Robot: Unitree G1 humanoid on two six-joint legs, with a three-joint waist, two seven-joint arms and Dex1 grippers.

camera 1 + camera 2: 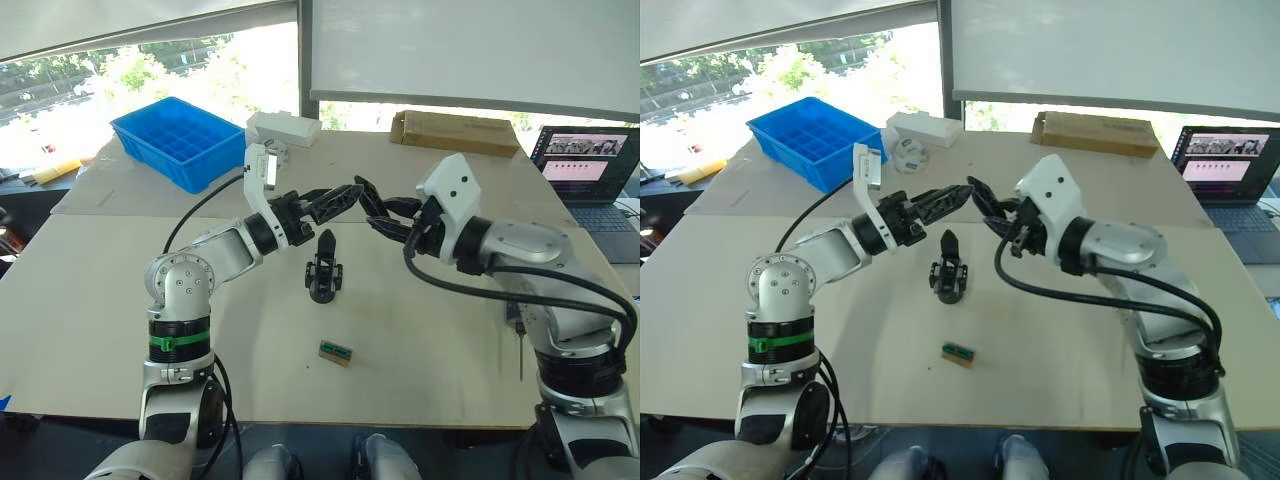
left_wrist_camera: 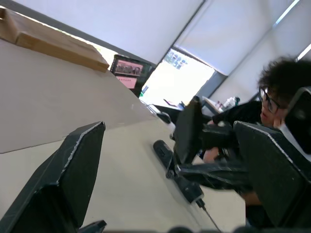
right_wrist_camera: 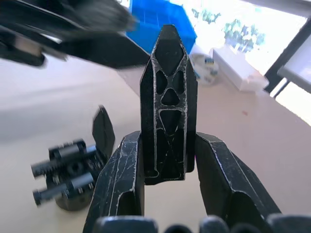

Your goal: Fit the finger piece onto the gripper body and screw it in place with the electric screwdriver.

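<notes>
Slim black ribbed plastic finger piece is clamped by right gripper near its base: light, stiff, slippery. Left gripper is spread apart, empty.

The finger piece looks like matt black plastic with a latticed, slightly scuffed face. The right claw has worn, matt black fingers. The bench is smooth, pale and matt. The blue tray is glossy plastic; the box is plain cardboard.
</notes>
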